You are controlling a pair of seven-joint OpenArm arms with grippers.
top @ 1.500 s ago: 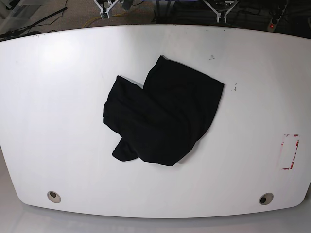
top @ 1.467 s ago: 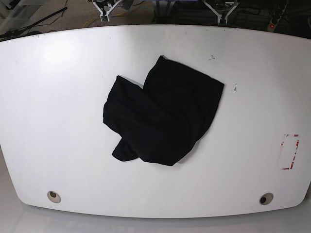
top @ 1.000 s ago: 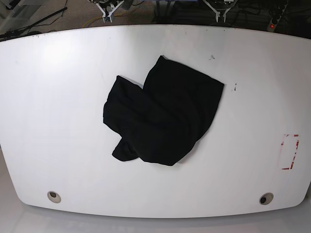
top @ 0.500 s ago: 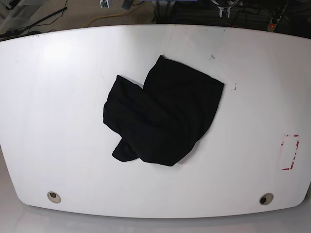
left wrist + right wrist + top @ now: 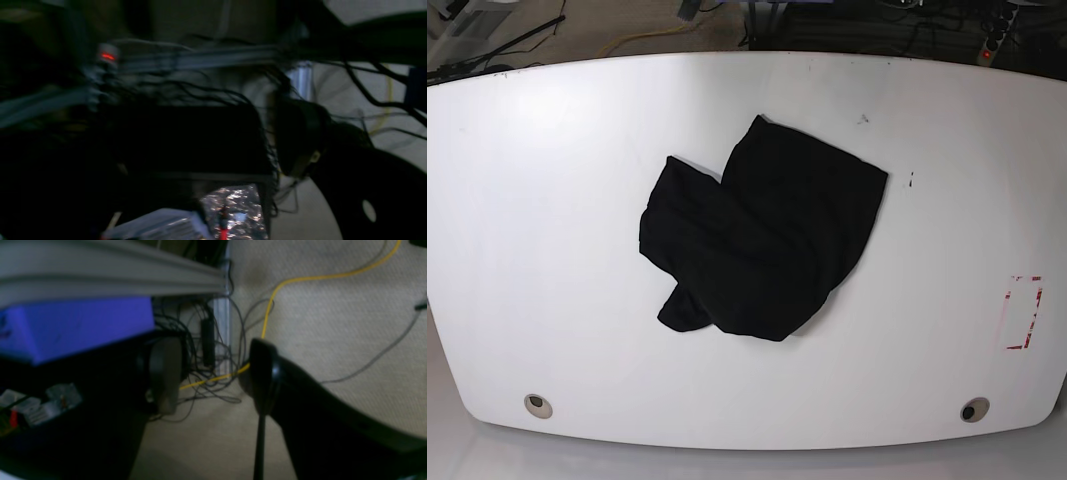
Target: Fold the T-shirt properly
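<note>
1. Blur and darkness hide most of the left wrist view; whether the left pincer (image 5: 293, 146) is spread cannot be told.
2. Right wrist view alone shows the right pincer (image 5: 213, 373) spread over carpet and a yellow cable (image 5: 267, 320), holding nothing.
3. Base view alone shows the T-shirt (image 5: 762, 235), crumpled mid-surface (image 5: 547, 200), print unseen.
4. White arm parts seen earlier at the far edge are gone; the T-shirt lies unchanged.

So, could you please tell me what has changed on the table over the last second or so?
Both grippers, earlier visible past the table's far edge, have withdrawn out of the base view. Nothing was grasped or released. The crumpled black cloth T-shirt on the white table has not moved.
</note>
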